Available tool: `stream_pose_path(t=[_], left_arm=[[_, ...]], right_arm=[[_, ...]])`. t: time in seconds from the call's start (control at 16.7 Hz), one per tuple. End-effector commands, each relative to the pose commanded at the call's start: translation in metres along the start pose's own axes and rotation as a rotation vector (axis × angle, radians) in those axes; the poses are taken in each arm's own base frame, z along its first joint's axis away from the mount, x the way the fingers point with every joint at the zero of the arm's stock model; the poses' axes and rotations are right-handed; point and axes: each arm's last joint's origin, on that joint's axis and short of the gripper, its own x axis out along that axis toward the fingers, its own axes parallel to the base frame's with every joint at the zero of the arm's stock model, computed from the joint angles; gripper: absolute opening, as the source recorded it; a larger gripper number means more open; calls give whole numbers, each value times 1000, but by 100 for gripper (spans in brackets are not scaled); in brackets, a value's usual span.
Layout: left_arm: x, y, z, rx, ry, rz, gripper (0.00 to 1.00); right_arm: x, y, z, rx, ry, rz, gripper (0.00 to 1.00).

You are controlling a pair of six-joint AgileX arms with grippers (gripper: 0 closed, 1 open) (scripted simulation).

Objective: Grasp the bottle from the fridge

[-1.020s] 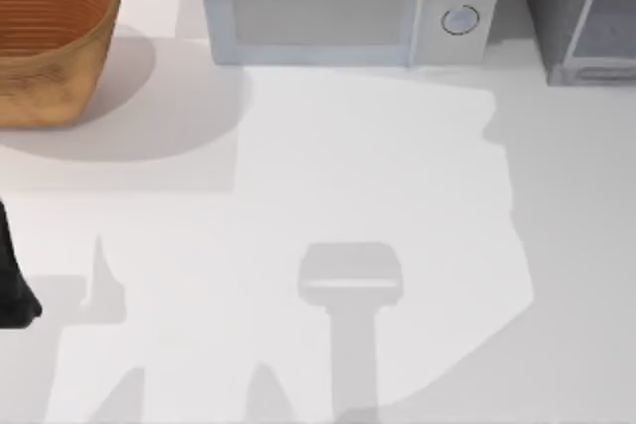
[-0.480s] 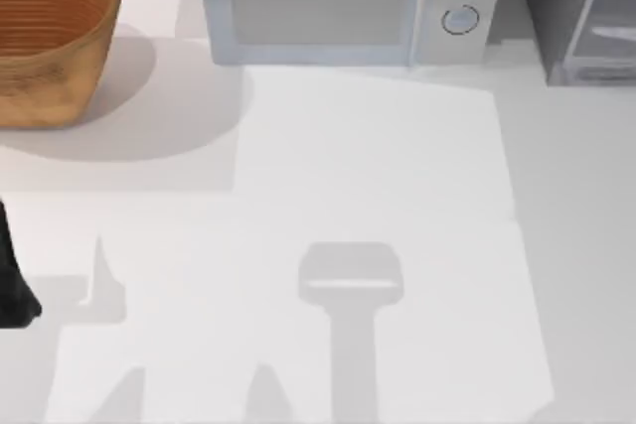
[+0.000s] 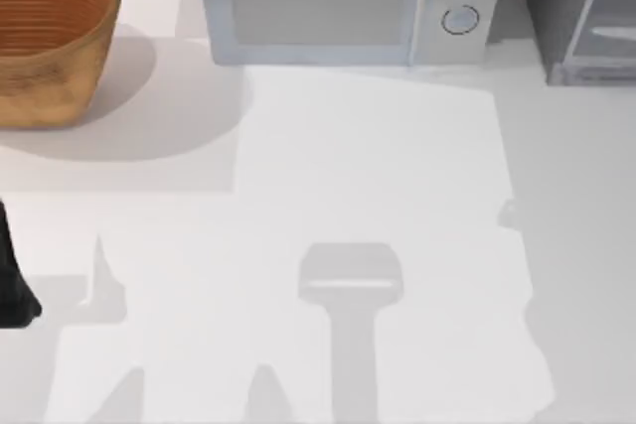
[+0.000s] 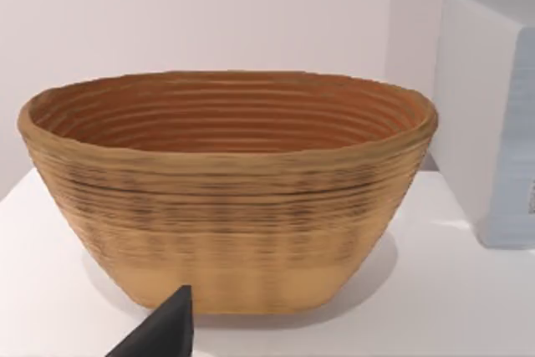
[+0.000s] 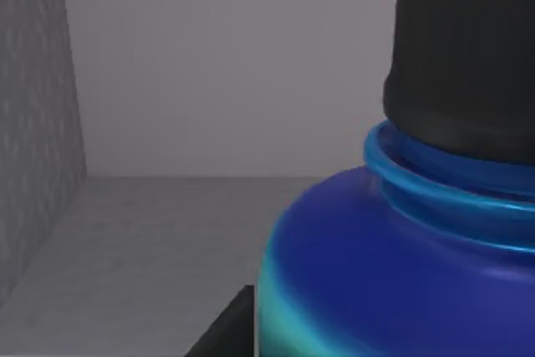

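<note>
Bottle (image 5: pixel 393 282) loomed right against the right wrist camera, inside the fridge (image 3: pixel 576 17) at the tabletop's (image 3: pixel 397 166) far right corner; whether the right gripper was clamped on it, I couldn't tell, so grasping and lifting out looked unfinished. Left arm (image 3: pixel 12 280) sat parked at the left edge, its wrist view facing the woven basket (image 4: pixel 226 190), its gripper state equally unclear.

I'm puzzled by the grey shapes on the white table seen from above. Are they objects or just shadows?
Just shadows: in the top view flat grey silhouettes lie on the table, and the basket and microwave cast their own. In the right wrist view the bottle looms close inside the dim fridge.
</note>
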Motion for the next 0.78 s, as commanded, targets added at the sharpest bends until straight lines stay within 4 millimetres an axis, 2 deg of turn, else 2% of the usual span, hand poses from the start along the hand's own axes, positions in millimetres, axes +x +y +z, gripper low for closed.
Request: stream_pose_path(t=[0.18,0.36,0.54,0.78], left_arm=[[0,0,0,0,0,0,100],[0,0,0,0,0,0,100],[0,0,0,0,0,0,100],[0,0,0,0,0,0,100]], right_arm=[[-13,13,19,-3,-5,4,0],[-36,31,45,-8,-17,5,0],[-69,51,65,-9,-23,4,0],[-123,77,75,-7,-21,1,0]])
